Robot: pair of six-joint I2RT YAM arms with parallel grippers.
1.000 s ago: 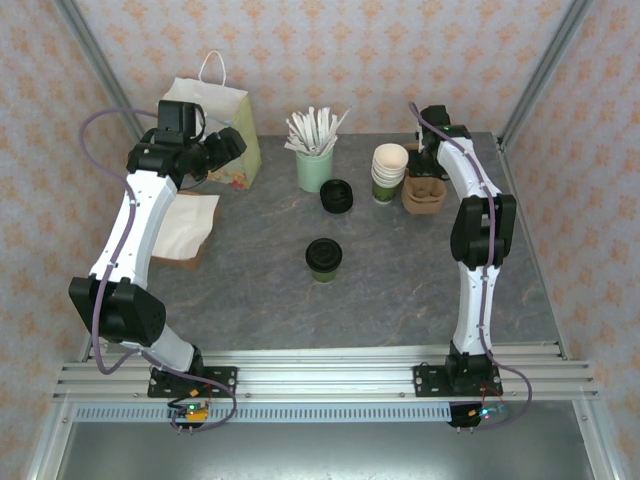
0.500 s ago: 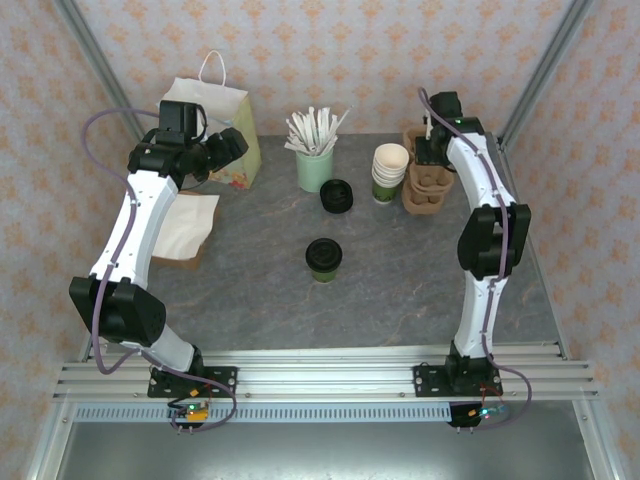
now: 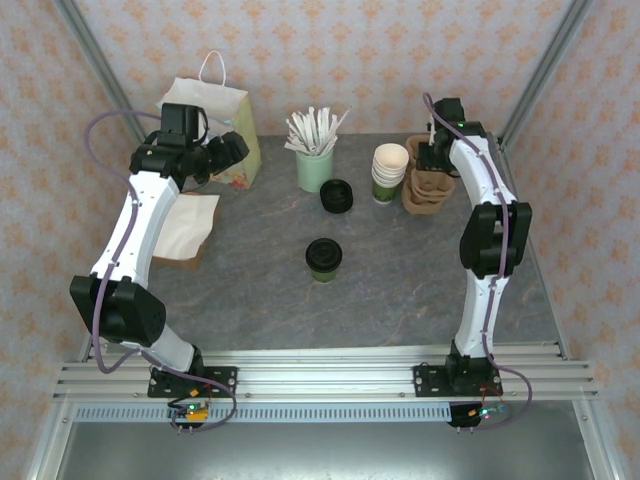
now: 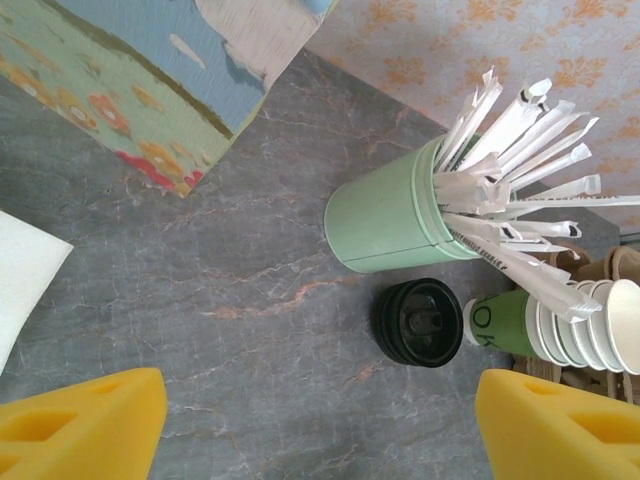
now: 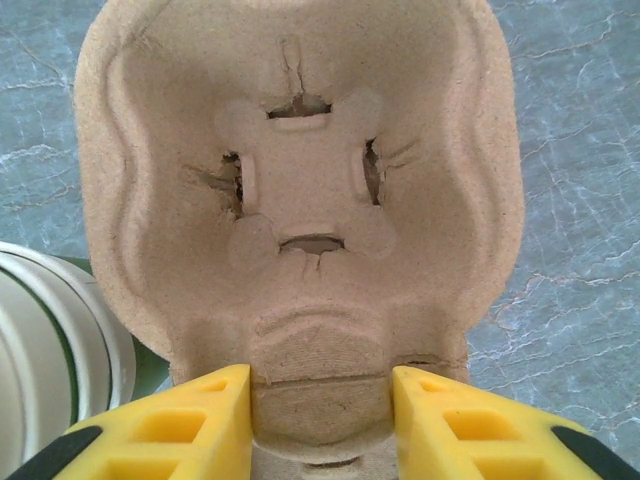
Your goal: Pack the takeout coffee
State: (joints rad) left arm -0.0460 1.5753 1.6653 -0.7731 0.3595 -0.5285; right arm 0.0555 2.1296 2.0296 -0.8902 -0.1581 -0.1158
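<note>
One takeout coffee, a green cup with a black lid, stands mid-table on the grey table; stacked black lids lie (image 3: 336, 195) (image 4: 420, 322) beside the pale green mug. My left gripper (image 3: 230, 147) (image 4: 320, 405) hangs open near the paper bag, its yellow fingers (image 4: 90, 420) wide apart over bare table, apart from the stacked lids. My right gripper (image 3: 431, 152) (image 5: 320, 400) is at the back right, shut on the middle ridge of a brown pulp cup carrier (image 3: 425, 188) (image 5: 300, 150), one finger against each side.
A floral paper bag (image 3: 212, 120) (image 4: 150, 80) stands at the back left with white napkins (image 3: 186, 225) in front of it. The mug of white sticks (image 3: 314, 165) (image 4: 390, 215) and a stack of lidless cups (image 3: 389, 170) (image 4: 585, 330) stand along the back.
The right arm has swung its elbow to the right, uncovering more of the carrier, and its gripper has risen a little at the carrier's ridge. The left arm has stayed still.
</note>
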